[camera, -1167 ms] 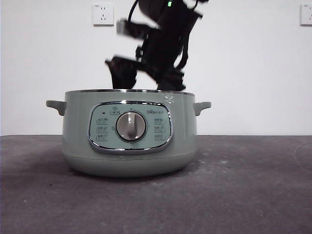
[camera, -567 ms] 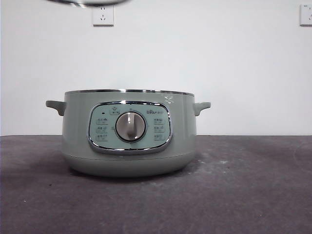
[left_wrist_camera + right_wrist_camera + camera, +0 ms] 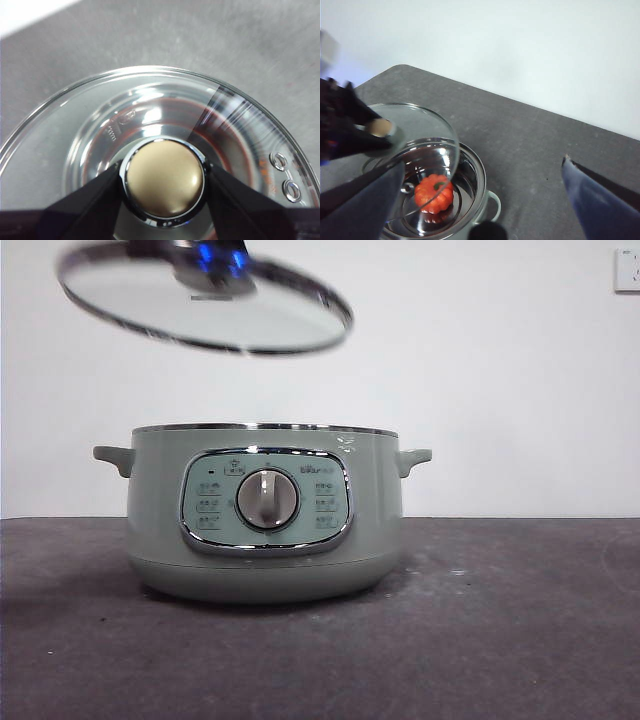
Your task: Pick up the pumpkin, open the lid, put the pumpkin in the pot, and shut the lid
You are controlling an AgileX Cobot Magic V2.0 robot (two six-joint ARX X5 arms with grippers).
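Note:
The pot (image 3: 160, 530) stands open on the table. In the right wrist view the pumpkin (image 3: 434, 192) lies inside the pot (image 3: 481, 186). My left gripper (image 3: 164, 180) is shut on the knob of the glass lid (image 3: 150, 105). In the front view it holds the lid (image 3: 200, 310) tilted in the air, above the pot and to its left. The lid (image 3: 420, 130) and the left gripper (image 3: 372, 129) also show in the right wrist view. My right gripper (image 3: 482, 162) is open and empty, high above the pot.
The dark grey table (image 3: 500, 640) runs to a white wall behind. A wall socket (image 3: 628, 270) sits at the top right. The pot's side handles (image 3: 415, 458) stick out on both sides.
A second ago a dark arm hung just over the pot; it has left the front view. The lid, only an edge at the top half a second ago, has come down into view.

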